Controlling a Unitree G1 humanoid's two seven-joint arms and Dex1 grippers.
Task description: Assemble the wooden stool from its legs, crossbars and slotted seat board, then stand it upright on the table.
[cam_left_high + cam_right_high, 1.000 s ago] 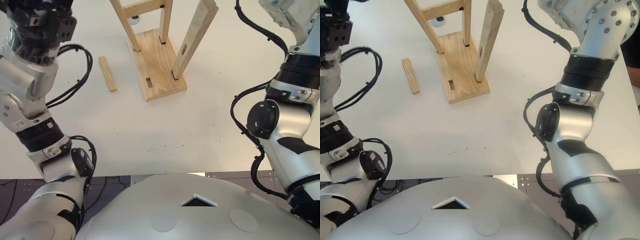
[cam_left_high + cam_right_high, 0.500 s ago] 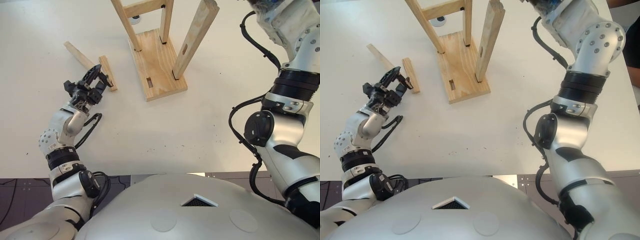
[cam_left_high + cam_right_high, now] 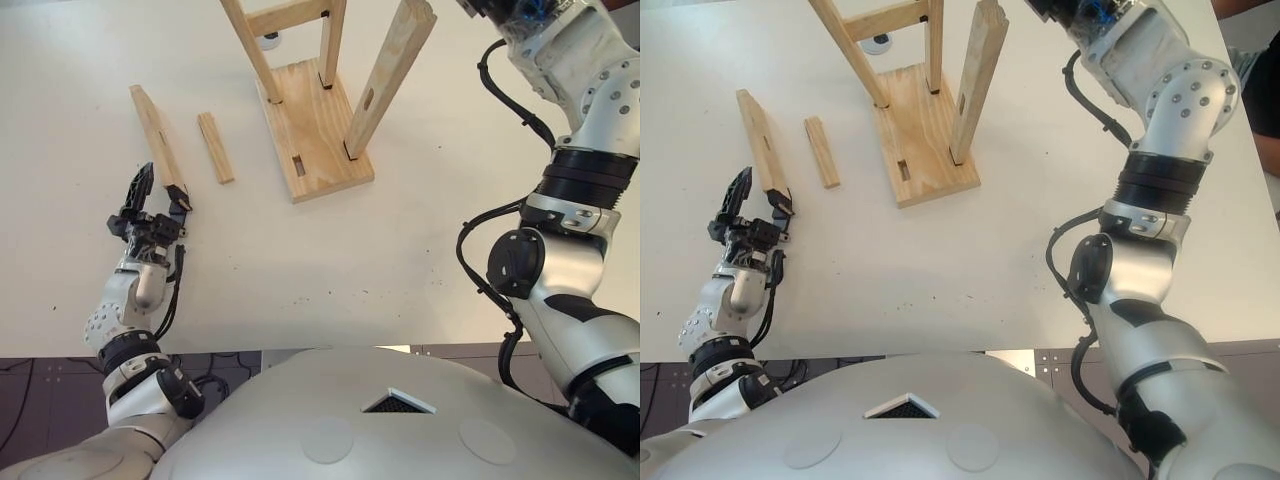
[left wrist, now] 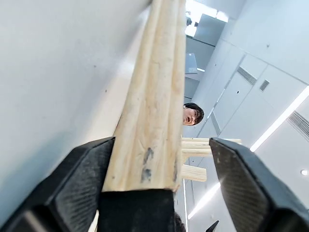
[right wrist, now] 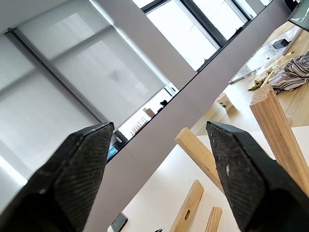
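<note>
Swung away from the short crossbar point(image 3: 215, 147), the left end effector point(image 3: 163, 188) now lies low on the surface point(image 3: 300, 260). Its fingers are spread around the near end of the loose leg point(image 3: 155, 130), seemingly not clamping it. The right end effector point(image 5: 159, 126) gapes empty to the right of the seat board point(image 3: 318, 140), which carries three upright legs.
</note>
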